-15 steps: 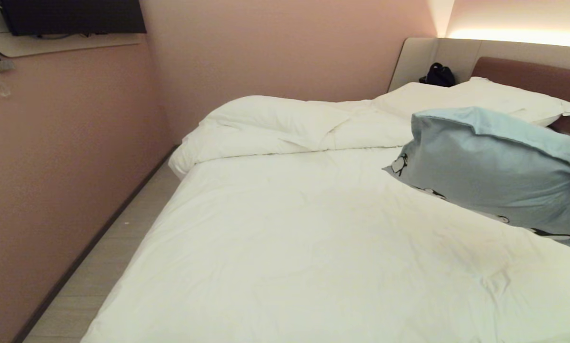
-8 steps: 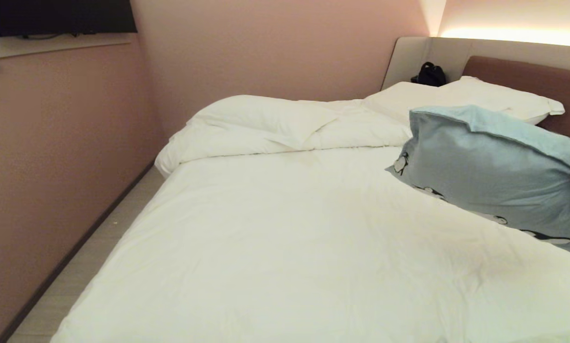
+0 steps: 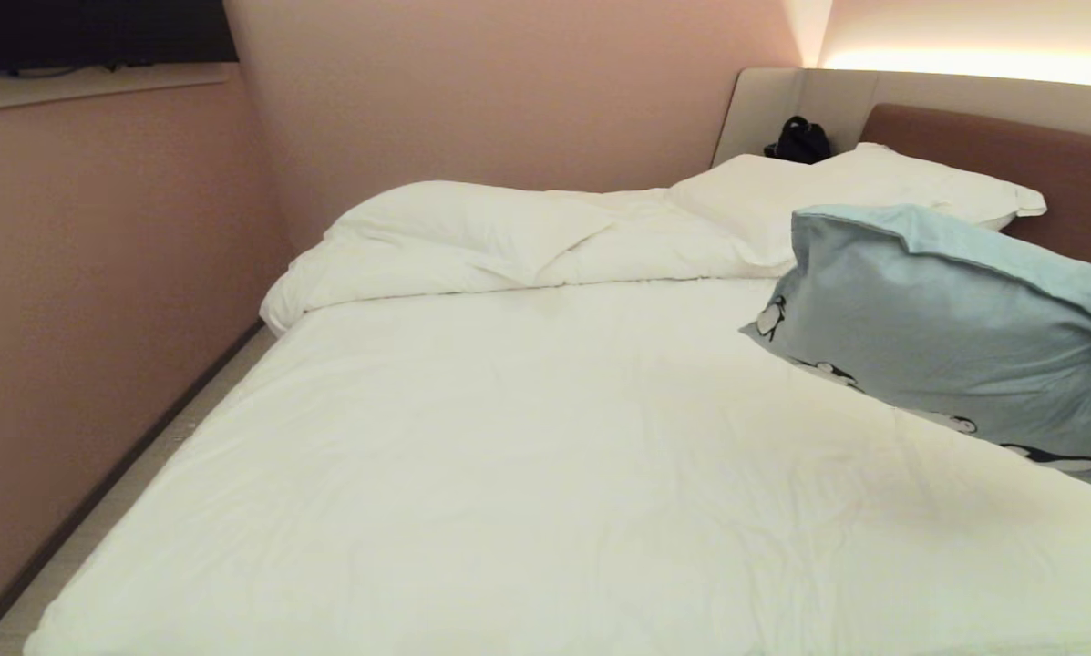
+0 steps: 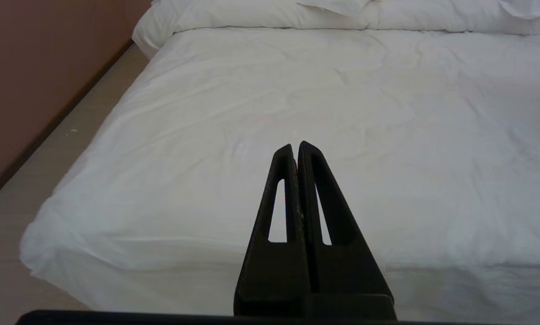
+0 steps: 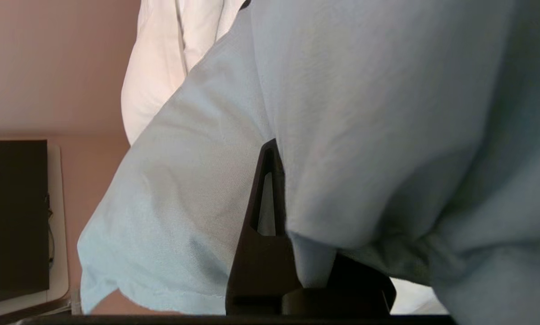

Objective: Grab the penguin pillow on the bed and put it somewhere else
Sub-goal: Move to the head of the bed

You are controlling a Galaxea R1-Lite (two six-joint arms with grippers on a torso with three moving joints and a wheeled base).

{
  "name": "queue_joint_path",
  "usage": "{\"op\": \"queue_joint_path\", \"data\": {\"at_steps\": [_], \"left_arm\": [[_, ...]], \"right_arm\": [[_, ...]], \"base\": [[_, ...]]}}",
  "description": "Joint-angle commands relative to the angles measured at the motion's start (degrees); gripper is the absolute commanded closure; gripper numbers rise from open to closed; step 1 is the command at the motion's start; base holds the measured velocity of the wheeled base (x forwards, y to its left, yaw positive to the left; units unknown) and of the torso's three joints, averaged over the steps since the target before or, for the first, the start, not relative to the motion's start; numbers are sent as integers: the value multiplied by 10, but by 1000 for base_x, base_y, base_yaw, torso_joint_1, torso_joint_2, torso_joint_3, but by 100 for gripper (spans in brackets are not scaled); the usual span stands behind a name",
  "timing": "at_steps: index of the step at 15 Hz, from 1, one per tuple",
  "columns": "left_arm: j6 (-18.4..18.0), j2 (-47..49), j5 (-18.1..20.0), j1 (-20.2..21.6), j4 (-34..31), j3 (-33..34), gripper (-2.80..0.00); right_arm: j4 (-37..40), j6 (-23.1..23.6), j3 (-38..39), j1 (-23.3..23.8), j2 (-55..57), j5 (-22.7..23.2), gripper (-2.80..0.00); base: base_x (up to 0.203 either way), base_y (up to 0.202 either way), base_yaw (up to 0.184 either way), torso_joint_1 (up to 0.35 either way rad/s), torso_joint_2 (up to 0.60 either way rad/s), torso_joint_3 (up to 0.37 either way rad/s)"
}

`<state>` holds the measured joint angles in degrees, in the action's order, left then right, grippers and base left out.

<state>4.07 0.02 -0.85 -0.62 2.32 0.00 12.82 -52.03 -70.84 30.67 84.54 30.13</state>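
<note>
A: Item one, the penguin pillow (image 3: 955, 328). Location?

B: Raised on edge at the right side of the bed (image 3: 545, 474), its penguin-printed border low against the sheet, its top corner up. The right tool (image 5: 281, 180) is clamped shut on a fold of its pale blue-grey cloth; in the right wrist view the fabric drapes over and around the tool on both sides, hiding one finger almost wholly.

A: Step in hand?

B: By my reading, the carry. The grasp is made and the pillow is lifted at one end, not yet set down anywhere new.

A: Item two, the left tool (image 4: 297, 155)?

B: Closed, gripping nothing, moving level near the foot of the bed with bare white sheet ahead of its tips.

A: Surroundings, outward from the right tool?

B: Beyond the pillow, a white pillow (image 3: 859, 187) against the brown headboard (image 3: 1010, 150); farther off, the rumpled duvet (image 3: 509, 237) folded back along the bed's far side, and a small black bag (image 3: 800, 141) in the corner by the headboard. Pink wall (image 3: 509, 91) behind.

A: Next move calls for?

B: Likely a firm hold while the pillow swings clear of the sheet toward a free spot, then a lowering and a release. The trailing lower edge could drag on the sheet, so some lift seems wise.
</note>
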Motion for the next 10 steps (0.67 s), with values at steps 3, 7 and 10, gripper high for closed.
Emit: {"op": "queue_joint_path", "data": {"at_steps": [3,7,10], "left_arm": [[3,0,0,0,1,0,0],[3,0,0,0,1,0,0],[3,0,0,0,1,0,0]], "right_arm": [[0,-3,-8,9,5,1,0],[1,-3,-11,28,5,2,0],[1,-2,-8,33,5,2,0]], "base": [[0,-195,0,0,5,3],[0,-194,-2,2,0,3],[0,-194,0,3,4,3]]}}
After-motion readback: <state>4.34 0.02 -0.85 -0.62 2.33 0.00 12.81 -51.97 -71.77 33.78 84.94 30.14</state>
